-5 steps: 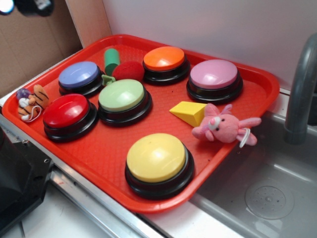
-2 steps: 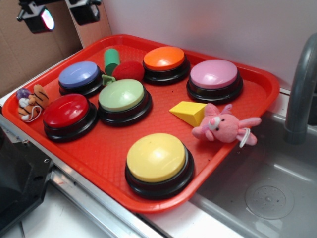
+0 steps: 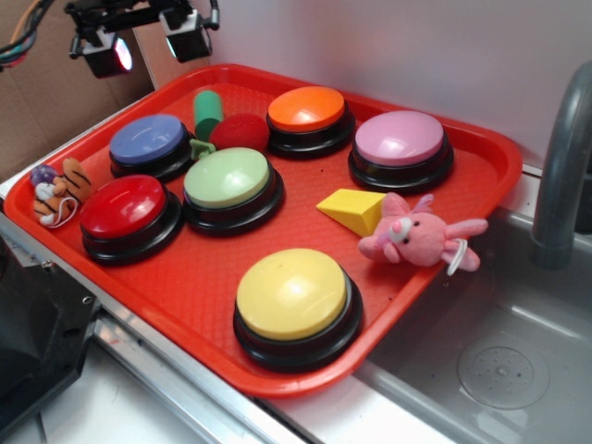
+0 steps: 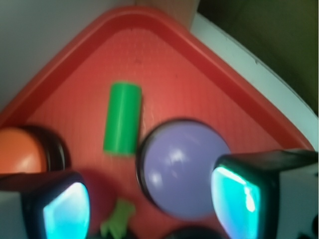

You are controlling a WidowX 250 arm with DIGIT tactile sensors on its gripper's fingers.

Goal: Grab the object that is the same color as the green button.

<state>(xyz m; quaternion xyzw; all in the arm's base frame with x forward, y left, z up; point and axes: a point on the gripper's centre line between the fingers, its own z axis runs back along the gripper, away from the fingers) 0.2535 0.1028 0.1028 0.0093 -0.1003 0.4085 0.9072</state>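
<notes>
Two fingers spread wide apart on the gripper [image 3: 150, 39], nothing between them, hanging up above the tray's back-left corner. A second ago you could barely see it at the top-left of the exterior view; now it's slid in toward the tray and the whole finger assembly is in frame. So it's closing in on the right area, which is good news for the grab.

From the wrist view the green cylinder [image 4: 122, 118] sits out ahead of the fingers, lying flat on the red tray [image 4: 164, 55] near that same back-left corner. It's just beside the blue button [image 4: 182, 169], maybe touching its base, hard to say with the blur. The orange button [image 4: 20, 149] is off to the other side.

In the exterior view the cylinder [image 3: 207, 109] hasn't budged, and it's right up against the red fuzzy ball [image 3: 240, 131], with the green button [image 3: 228, 179] just in front and the little green leafy piece [image 3: 200, 146] by its end.

My guess: still in approach, needs to come down and line the jaws across the cylinder's narrow width. Tight neighbours there, so bumping the ball or the blue button looks like the risk.
</notes>
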